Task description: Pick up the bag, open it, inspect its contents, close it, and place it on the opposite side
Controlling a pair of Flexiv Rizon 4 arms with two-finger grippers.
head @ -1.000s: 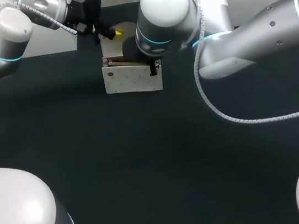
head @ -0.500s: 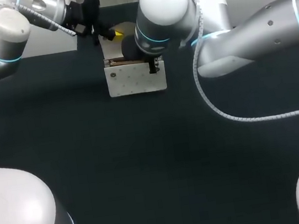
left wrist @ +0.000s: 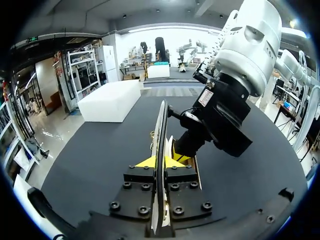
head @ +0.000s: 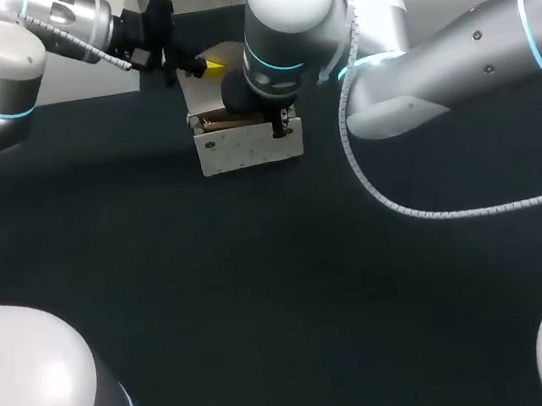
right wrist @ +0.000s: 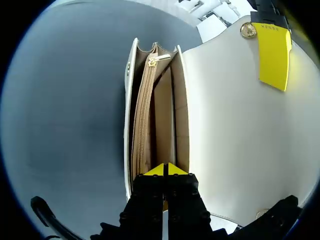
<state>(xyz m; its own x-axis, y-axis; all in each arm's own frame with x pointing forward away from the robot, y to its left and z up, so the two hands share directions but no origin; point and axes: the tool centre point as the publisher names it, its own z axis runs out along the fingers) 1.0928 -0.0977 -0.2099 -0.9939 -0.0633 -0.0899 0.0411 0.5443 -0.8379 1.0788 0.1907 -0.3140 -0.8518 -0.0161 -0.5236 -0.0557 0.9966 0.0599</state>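
Open bag (head: 243, 148) with shut, empty right gripper (right wrist: 163, 170) in its mouth; raised flap (left wrist: 160, 127) (edge-on) in clamped left gripper (left wrist: 159, 161)

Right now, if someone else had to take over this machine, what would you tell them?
Left gripper: shut on the flap, holding it folded back.
Right gripper: shut and empty at one end of the bag, tips over its inner compartments.
Bag: far middle of the table, mouth open, zip pocket in view.
Done: gripped, opened.
Left: finish inspecting, close the flap, place the bag on the opposite side.
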